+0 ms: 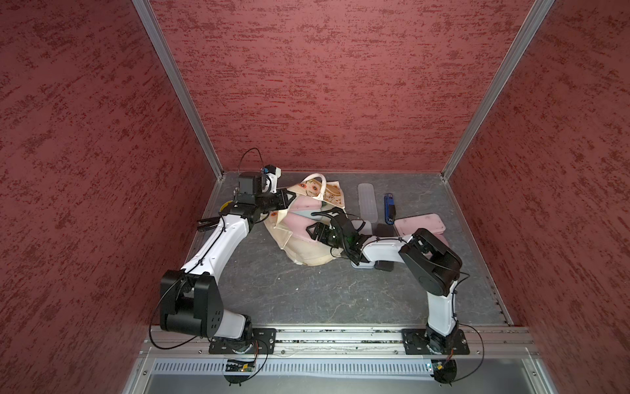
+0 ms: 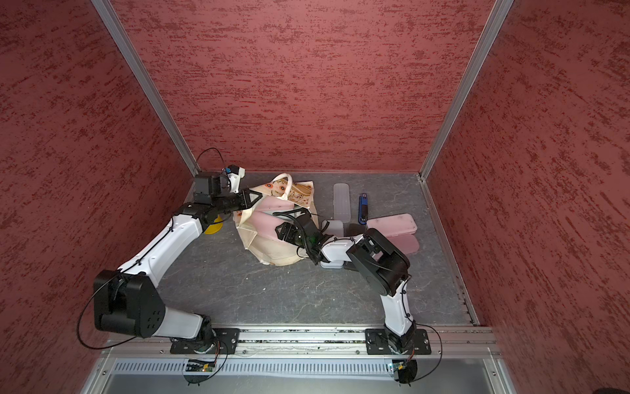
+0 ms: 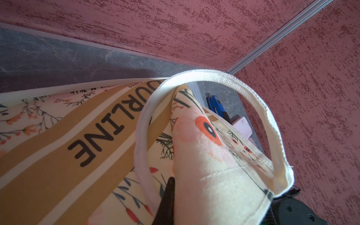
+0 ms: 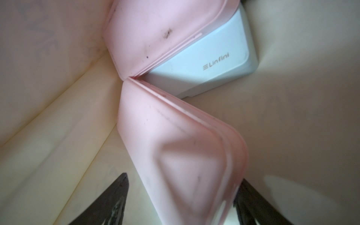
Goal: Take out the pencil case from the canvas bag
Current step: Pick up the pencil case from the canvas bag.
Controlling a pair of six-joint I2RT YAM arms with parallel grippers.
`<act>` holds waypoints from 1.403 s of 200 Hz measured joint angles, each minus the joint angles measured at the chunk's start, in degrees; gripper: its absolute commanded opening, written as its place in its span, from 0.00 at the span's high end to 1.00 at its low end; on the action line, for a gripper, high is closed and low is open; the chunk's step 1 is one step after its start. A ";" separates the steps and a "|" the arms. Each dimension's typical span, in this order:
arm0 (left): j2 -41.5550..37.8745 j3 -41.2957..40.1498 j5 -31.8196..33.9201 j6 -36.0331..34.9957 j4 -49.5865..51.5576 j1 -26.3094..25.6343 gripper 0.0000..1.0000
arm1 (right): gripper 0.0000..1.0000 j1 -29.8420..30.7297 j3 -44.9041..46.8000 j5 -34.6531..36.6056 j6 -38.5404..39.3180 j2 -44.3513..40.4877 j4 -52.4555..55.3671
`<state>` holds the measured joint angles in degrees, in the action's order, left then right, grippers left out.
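The cream canvas bag (image 1: 306, 254) (image 2: 272, 254) lies at the back middle of the table with its mouth held open. My left gripper (image 1: 289, 198) (image 2: 254, 198) is shut on the bag's upper rim by the white handle (image 3: 263, 109); one black finger (image 3: 167, 194) shows beside the pinched fabric (image 3: 214, 175). My right gripper (image 1: 312, 230) (image 4: 184, 178) reaches into the mouth. Its jaws stand open on either side of a pink pencil case (image 4: 175, 146) (image 1: 300, 223): one finger touches it, a gap remains at the other. A second pink case (image 4: 155, 33) and a white box (image 4: 204, 72) lie deeper inside.
Right of the bag lie a clear long case (image 1: 367, 203), a blue stapler-like thing (image 1: 389, 208) and stacked pink cases (image 1: 421, 223). A yellow disc (image 2: 213, 228) sits under the left arm. Red walls close in the back and both sides.
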<state>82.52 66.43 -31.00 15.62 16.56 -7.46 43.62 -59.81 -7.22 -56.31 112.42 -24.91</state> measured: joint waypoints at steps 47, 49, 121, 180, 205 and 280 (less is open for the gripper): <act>0.04 0.00 0.02 0.00 -0.04 0.00 1.00 | 0.26 0.00 3.63 -3.67 -1.95 -2.23 -7.96; 0.04 0.00 0.02 0.00 -0.04 0.00 1.00 | 0.26 0.00 3.76 -3.78 -2.03 -2.27 -8.28; 0.11 0.00 0.31 0.00 -0.07 -0.24 1.00 | 0.29 0.00 4.35 -5.33 -4.98 -2.34 -13.03; 0.24 0.00 0.61 0.00 -0.09 -0.26 1.00 | 0.41 0.02 -0.33 -5.42 -7.89 0.59 -13.51; 0.24 0.00 0.68 0.00 -0.09 -0.26 1.00 | 0.45 0.04 -0.94 -5.46 -8.63 1.29 -13.77; 0.24 0.00 0.68 0.00 -0.09 -0.26 1.00 | 0.55 0.04 -0.74 -5.44 -8.81 0.98 -12.35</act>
<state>82.76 66.43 -30.33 15.62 16.47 -7.73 43.66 -60.55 -12.67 -65.12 113.40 -37.26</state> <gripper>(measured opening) 0.088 0.456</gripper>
